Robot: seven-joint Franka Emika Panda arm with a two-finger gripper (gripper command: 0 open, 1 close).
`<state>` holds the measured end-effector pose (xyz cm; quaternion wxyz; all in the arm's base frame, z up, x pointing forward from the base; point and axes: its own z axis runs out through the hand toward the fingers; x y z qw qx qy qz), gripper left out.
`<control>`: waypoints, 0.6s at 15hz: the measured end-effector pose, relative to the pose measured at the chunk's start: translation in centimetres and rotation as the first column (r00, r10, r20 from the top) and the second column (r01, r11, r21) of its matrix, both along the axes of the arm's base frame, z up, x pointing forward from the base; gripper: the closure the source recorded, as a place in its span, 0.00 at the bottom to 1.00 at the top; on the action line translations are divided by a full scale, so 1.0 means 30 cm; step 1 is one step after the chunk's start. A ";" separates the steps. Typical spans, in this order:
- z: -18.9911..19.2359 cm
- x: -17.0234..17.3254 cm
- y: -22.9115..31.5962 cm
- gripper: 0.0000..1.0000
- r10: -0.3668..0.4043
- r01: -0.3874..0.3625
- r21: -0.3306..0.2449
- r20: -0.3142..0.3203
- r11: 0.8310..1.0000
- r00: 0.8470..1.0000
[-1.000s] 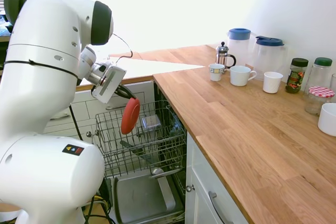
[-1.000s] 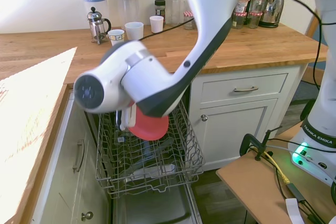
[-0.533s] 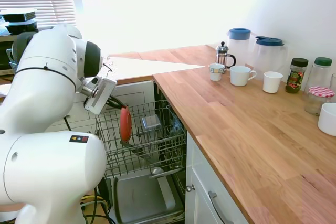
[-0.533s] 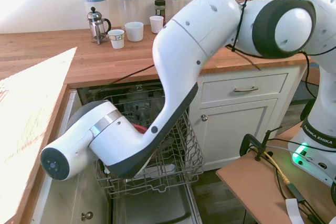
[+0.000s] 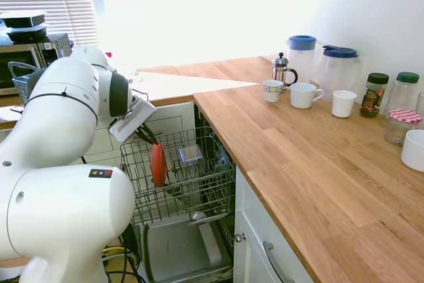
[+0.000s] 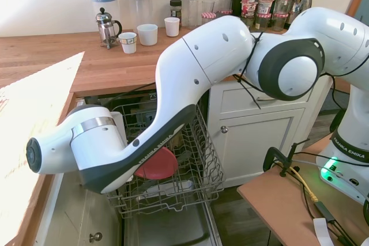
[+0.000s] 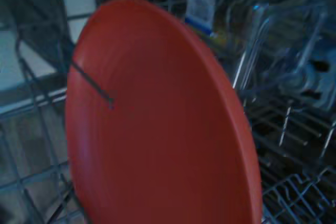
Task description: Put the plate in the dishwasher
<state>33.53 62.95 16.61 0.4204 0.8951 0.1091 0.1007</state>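
plate: round flat coral-red plastic plate, standing on edge inside the rack, near the rack's left side as seen from the first exterior view; edge-on there, broad face showing in the wrist view and partly in the second exterior view
dishwasher: built-in dishwasher with grey wire rack pulled out over the lowered grey steel door, under the wooden tabletop
claw: black two-finger claw at the plate's top rim, down within the rack; looks clamped on the plate, finger tips hard to make out
arm: white arm reaches down from the tabletop's corner side into the rack
seating: cannot tell if the plate sits between tines or merely hangs just above the wires
progress: judged nearly done, plate is already in the dishwasher rack
left: let go of the plate, lift the claw clear of the wires
risk: plate may tip flat when freed if no tine backs it
other: white mugs, jugs and jars at the tabletop's far edge, untouched
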 end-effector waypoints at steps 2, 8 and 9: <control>0.008 0.006 -0.013 0.00 -0.044 0.043 -0.012 -0.094 0.999 0.995; 0.045 0.015 -0.011 0.00 -0.078 0.077 -0.012 -0.216 0.997 0.973; 0.062 0.021 -0.012 0.00 -0.085 0.085 -0.010 -0.234 0.996 0.969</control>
